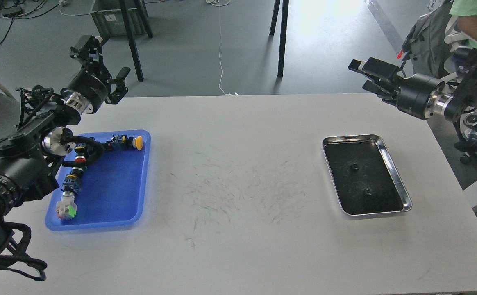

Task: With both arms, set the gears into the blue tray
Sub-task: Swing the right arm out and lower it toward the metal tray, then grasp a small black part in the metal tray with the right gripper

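In the blue tray, three push-button switches; gears apart.

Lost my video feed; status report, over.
Left gripper open, right gripper open, both empty. Two gears in steel tray. Blue tray holds switches. Path clear.

Two gears lie apart in steel tray, right. Blue tray, left, holds switches. Left gripper open, right gripper open, both raised above table.
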`<state>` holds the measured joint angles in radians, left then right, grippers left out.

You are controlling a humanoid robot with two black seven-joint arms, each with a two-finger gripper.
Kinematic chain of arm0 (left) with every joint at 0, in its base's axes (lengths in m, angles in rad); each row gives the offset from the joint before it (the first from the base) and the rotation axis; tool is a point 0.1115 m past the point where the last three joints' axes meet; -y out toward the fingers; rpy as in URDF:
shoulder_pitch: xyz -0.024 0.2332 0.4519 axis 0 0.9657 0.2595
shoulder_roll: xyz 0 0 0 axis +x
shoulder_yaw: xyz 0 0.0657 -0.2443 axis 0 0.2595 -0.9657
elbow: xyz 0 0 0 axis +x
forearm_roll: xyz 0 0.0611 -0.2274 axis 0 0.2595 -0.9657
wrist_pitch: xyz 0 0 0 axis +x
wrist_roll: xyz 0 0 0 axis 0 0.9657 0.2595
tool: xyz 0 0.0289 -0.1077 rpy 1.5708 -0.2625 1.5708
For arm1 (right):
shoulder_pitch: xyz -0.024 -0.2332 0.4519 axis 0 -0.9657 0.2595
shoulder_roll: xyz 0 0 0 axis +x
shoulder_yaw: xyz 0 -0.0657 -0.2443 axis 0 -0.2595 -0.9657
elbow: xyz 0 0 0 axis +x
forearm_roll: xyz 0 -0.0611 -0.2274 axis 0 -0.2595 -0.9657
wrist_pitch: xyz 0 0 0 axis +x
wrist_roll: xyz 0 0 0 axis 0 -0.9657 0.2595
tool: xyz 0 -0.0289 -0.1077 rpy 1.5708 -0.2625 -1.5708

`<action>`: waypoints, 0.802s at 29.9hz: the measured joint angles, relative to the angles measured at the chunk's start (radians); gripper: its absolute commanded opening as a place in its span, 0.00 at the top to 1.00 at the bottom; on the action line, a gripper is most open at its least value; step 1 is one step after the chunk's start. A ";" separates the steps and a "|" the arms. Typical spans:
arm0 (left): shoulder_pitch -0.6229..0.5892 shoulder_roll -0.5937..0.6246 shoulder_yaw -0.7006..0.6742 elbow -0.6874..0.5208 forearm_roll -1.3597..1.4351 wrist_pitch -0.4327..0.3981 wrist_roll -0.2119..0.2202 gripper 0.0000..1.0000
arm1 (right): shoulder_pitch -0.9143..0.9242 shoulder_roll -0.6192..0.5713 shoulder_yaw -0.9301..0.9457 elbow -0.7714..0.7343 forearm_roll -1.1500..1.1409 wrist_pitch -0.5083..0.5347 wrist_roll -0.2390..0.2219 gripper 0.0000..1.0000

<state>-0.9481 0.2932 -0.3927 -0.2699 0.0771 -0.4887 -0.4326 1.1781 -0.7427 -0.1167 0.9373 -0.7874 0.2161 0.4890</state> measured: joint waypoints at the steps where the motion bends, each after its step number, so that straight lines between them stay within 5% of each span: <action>1: 0.000 0.000 0.000 0.000 0.000 0.000 0.000 0.01 | 0.005 -0.006 -0.010 0.003 -0.042 0.003 0.000 0.01; 13: -0.002 -0.009 -0.002 0.000 0.000 0.000 0.000 0.01 | 0.039 -0.014 -0.227 -0.016 -0.553 0.011 0.000 0.02; 24: 0.000 -0.004 -0.001 0.000 0.001 0.000 0.000 0.01 | 0.076 0.118 -0.385 -0.123 -0.700 -0.024 0.000 0.02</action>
<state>-0.9482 0.2890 -0.3940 -0.2700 0.0782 -0.4887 -0.4328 1.2541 -0.6243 -0.5022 0.8140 -1.4878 0.1925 0.4887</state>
